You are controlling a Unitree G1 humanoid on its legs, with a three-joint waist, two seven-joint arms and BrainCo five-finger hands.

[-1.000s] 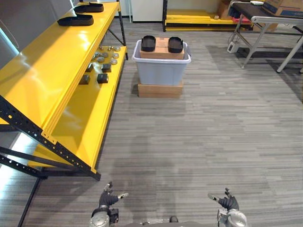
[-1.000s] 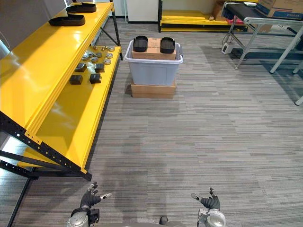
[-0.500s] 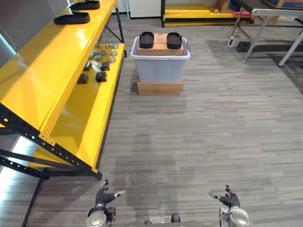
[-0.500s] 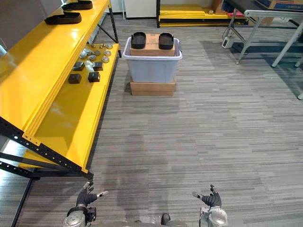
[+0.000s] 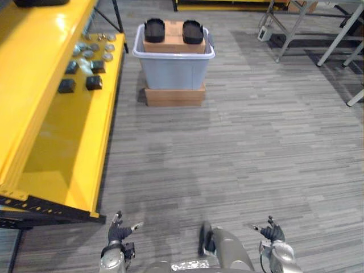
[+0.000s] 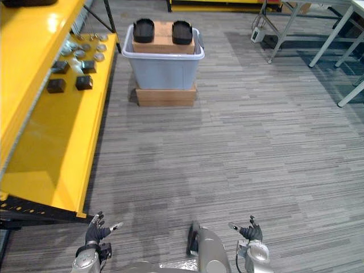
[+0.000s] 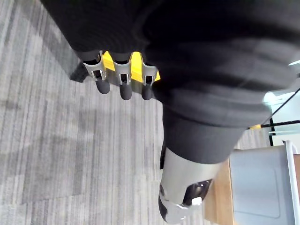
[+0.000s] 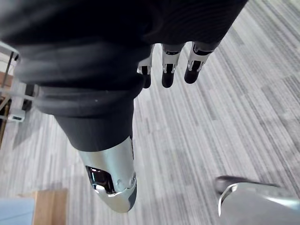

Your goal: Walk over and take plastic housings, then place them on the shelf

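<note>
Two black plastic housings lie on a cardboard box inside a grey tote, far ahead across the floor. The tote stands on a flat cardboard box. A yellow shelf runs along the left, with one more black housing at its top far end. My left hand hangs low at the bottom left, open and empty. My right hand hangs low at the bottom right, also open and empty, fingers relaxed over bare floor.
Small dark blocks and several round metal parts lie on the shelf's lower level. Grey table legs stand at the back right. Striped grey carpet stretches between me and the tote.
The whole scene has slid up and left in both eye views, and the tote sits nearer: the camera moved forward. Both hands stay low and open.
</note>
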